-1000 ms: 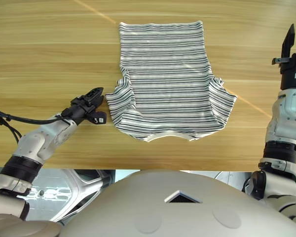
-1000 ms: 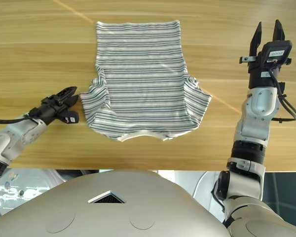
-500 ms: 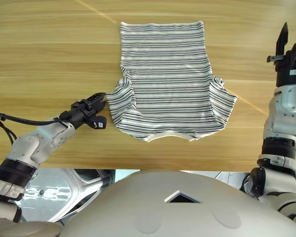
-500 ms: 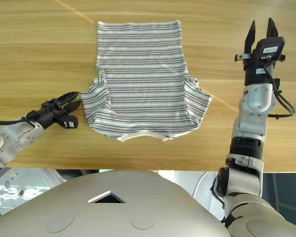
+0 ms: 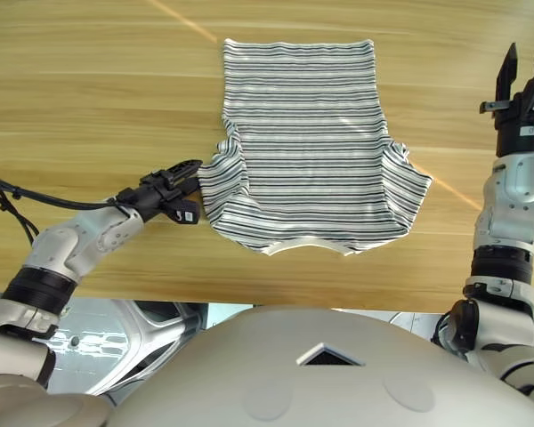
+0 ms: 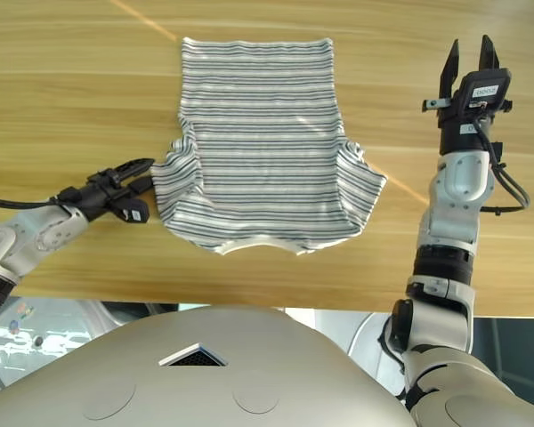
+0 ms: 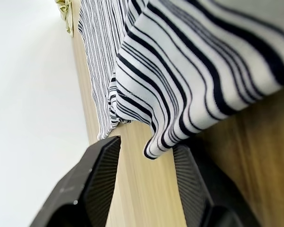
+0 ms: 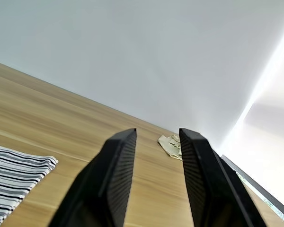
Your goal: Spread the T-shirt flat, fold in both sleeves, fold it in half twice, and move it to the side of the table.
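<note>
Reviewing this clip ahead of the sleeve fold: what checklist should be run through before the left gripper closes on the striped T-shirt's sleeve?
1. Left gripper open: ok.
2. Left sleeve hem inside the gripper's gap: ok, the hem's corner sits there in the left wrist view.
3. How much cloth a closing grip would catch: cannot tell.
4. Striped T-shirt body flat on the wooden table: ok, though both sleeves bunch a little.
5. Right gripper clear of the shirt: ok, open and apart from the right sleeve.
</note>
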Available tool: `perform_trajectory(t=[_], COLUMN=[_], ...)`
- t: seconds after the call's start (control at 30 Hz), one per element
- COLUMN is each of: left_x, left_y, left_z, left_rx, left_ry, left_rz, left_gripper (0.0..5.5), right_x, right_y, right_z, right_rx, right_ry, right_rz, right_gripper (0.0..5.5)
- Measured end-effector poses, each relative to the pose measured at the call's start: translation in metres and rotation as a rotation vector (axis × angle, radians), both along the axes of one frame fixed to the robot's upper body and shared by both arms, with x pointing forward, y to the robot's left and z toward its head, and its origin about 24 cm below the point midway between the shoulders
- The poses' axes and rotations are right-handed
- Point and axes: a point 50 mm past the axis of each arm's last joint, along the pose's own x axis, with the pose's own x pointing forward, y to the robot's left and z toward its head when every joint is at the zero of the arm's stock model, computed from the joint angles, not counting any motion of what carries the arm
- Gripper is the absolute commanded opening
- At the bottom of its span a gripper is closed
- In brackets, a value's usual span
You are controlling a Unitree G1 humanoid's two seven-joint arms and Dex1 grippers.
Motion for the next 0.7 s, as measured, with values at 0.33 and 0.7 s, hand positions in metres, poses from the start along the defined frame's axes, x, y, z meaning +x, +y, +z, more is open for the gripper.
perform_trajectory(t=[0.33,0.7], left_x=[0.0041,0.0055], left_y=[-0.0012,-0.0009], left_z=[-0.0014,0.0024], left_rx=[0.044,0.020], left_ry=[0.047,0.032], left_rz=[-0.054,-0.018], left_gripper=[0.72,0.12], right_x=[-0.0011,-0.0020], right_y=[0.0007,0.0005], right_z=[-0.0023,-0.0031], right_rx=[0.009,0.009], right_ry=[-0.002,-0.001], right_rz=[-0.002,-0.003], right_gripper=[1.66,1.66])
